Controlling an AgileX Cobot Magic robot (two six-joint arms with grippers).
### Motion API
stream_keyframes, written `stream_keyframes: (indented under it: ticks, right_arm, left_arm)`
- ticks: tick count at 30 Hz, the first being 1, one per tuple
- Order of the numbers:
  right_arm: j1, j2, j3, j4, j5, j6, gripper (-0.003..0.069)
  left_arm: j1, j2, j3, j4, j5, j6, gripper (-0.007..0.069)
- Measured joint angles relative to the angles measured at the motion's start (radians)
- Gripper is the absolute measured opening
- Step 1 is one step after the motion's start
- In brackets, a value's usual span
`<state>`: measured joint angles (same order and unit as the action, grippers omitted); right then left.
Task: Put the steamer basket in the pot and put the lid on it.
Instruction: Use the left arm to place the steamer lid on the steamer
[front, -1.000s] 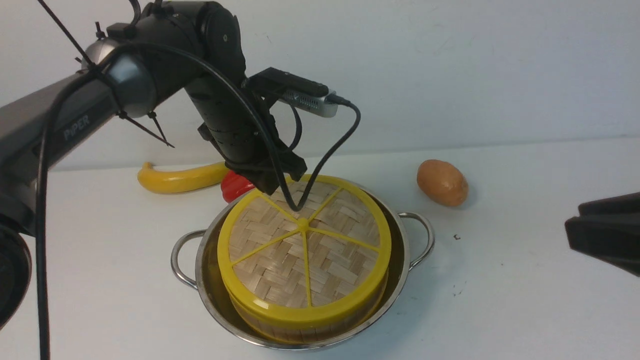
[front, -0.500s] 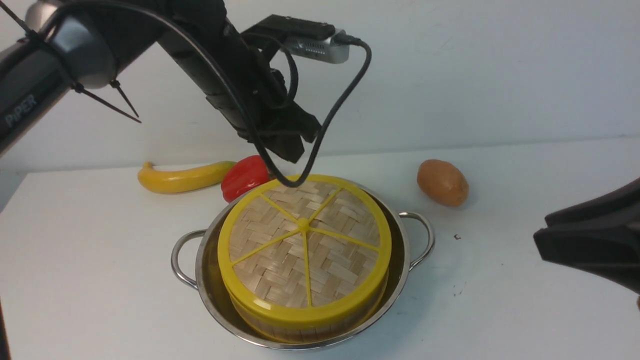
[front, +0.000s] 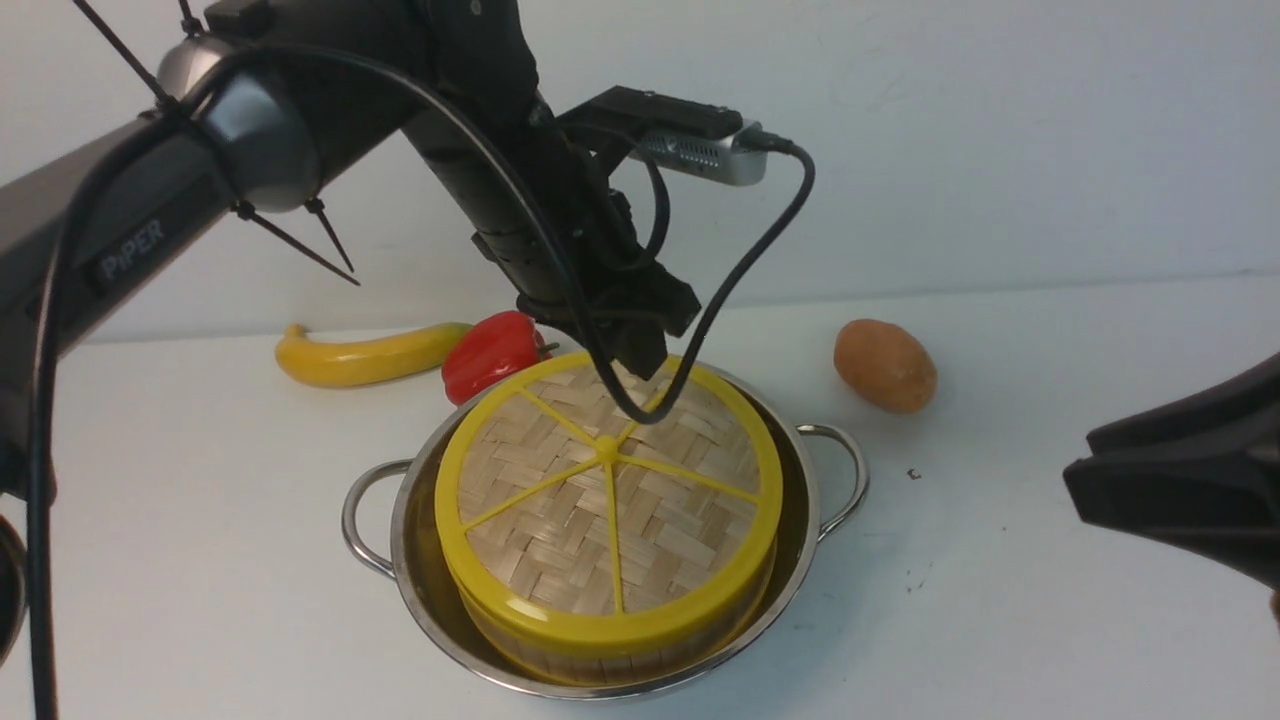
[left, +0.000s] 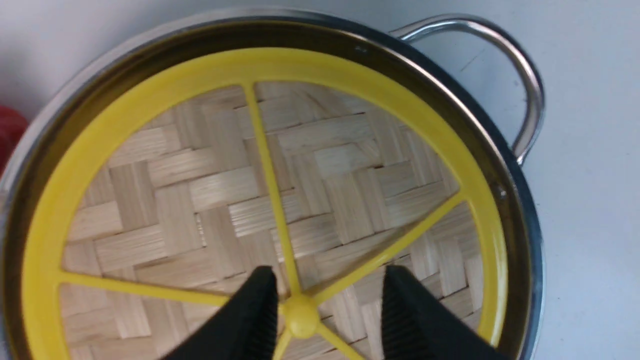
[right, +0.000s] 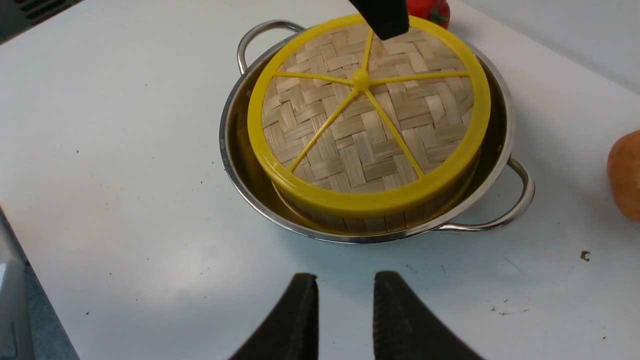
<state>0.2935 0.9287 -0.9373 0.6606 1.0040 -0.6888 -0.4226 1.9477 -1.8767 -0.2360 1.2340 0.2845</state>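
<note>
The left claw (left: 327, 277) has gone up off the lid (front: 608, 490) and moved over its middle. The lid lies on the steamer basket (right: 380, 220) in the pot (front: 410, 560). The left claw is a little apart and holds nothing. The right claw (right: 346, 277) is a little apart, also empty.

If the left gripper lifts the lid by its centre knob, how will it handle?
Likely light and fairly stiff: the lid is woven bamboo braced by a yellow rim and spokes. The knob looks small and smooth, with the left gripper open on either side of it, so the disc could slip or tilt.
</note>
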Motion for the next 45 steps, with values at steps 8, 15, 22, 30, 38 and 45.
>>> stream_keyframes:
  ticks: [8, 15, 22, 30, 38, 45]
  right_arm:
    - [0.000, 0.000, 0.000, 0.001, -0.015, -0.004, 0.0159]
    - [0.000, 0.000, 0.000, 0.001, -0.017, -0.011, 0.0162]
    - [0.000, 0.000, 0.000, 0.004, -0.017, -0.011, 0.0170]
    - [0.000, 0.000, 0.000, 0.004, -0.017, -0.011, 0.0174]
    - [0.000, 0.000, 0.000, 0.005, -0.017, -0.011, 0.0179]
    - [0.000, 0.000, 0.000, 0.005, -0.017, -0.011, 0.0182]
  left_arm:
    - [-0.006, -0.010, 0.031, -0.005, -0.002, -0.050, 0.0413]
    - [-0.020, -0.048, 0.155, 0.014, -0.001, -0.064, 0.0381]
    - [-0.020, -0.051, 0.157, 0.080, -0.001, -0.124, 0.0375]
    - [-0.024, 0.016, 0.157, 0.086, -0.002, -0.148, 0.0375]
    - [-0.041, 0.036, 0.159, 0.126, -0.005, -0.165, 0.0375]
    - [-0.041, 0.043, 0.159, 0.140, -0.016, -0.168, 0.0375]
